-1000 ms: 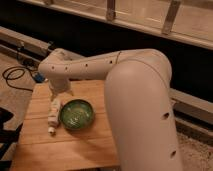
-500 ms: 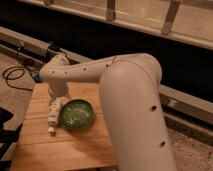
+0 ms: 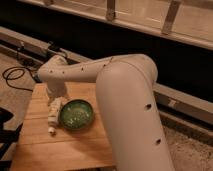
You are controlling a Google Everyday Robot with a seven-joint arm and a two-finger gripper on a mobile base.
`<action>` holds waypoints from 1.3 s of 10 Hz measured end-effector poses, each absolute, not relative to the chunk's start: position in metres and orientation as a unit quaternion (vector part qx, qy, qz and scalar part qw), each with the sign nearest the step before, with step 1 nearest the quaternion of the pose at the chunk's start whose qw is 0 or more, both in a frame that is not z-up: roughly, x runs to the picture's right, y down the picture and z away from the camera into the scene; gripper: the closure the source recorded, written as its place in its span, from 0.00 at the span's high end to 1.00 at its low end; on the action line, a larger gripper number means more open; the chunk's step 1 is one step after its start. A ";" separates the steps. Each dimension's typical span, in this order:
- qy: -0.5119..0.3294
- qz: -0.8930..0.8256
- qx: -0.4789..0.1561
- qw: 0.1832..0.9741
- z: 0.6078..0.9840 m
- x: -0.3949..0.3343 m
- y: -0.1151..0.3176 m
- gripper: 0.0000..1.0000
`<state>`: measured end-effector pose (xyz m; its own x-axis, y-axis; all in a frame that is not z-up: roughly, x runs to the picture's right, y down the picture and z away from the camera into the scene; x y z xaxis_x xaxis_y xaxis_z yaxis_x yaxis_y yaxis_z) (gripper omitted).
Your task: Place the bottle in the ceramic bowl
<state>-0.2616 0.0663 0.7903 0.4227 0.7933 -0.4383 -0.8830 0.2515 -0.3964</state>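
Note:
The whitish-cream bottle (image 3: 53, 115) lies on the wooden table (image 3: 60, 145), just left of the green ceramic bowl (image 3: 76, 114), its small white cap pointing toward the front edge. The bowl sits upright with a speckled shiny inside and holds nothing. My gripper (image 3: 55, 98) is at the end of the white arm, directly above the bottle's far end and close to the bowl's left rim. The gripper's open fingers show faintly above the bottle, not yet touching it.
The big white arm (image 3: 125, 100) fills the right half of the view and covers the table's right side. A black cable (image 3: 12, 77) coils on the floor to the left. A dark wall with a rail (image 3: 150, 30) runs behind.
The arm has swung slightly left and lowered, bringing the gripper closer over the bottle. The bottle and the bowl have stayed where they were.

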 end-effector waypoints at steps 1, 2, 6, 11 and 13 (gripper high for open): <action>0.071 0.528 -0.304 0.790 0.791 -0.263 0.066 0.65; 0.066 0.516 -0.307 0.797 0.795 -0.272 0.065 0.65; 0.054 0.490 -0.313 0.812 0.804 -0.287 0.064 0.65; 0.038 0.471 -0.338 0.814 0.823 -0.303 0.075 0.65; 0.032 0.461 -0.350 0.815 0.828 -0.313 0.081 0.65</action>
<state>-0.3129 0.0815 0.8281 0.5735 0.7284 -0.3750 -0.7737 0.3311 -0.5401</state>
